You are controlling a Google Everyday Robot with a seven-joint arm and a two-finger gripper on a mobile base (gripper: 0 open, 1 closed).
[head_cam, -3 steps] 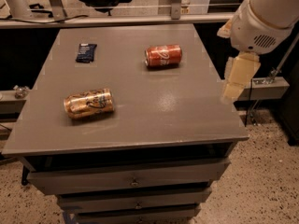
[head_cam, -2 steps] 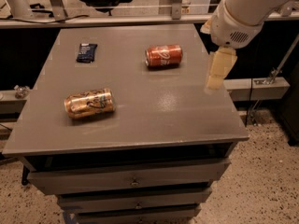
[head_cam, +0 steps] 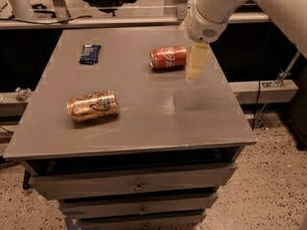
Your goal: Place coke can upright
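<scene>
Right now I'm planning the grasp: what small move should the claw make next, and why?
Probably ease the claw down and sideways onto the coke can: it lies on its side on the table, and the claw hovers just beside one end.

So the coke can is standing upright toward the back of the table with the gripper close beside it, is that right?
Not quite. The camera view shows the coke can lying on its side, not upright. It is toward the back of the table, with the gripper close beside it.
</scene>
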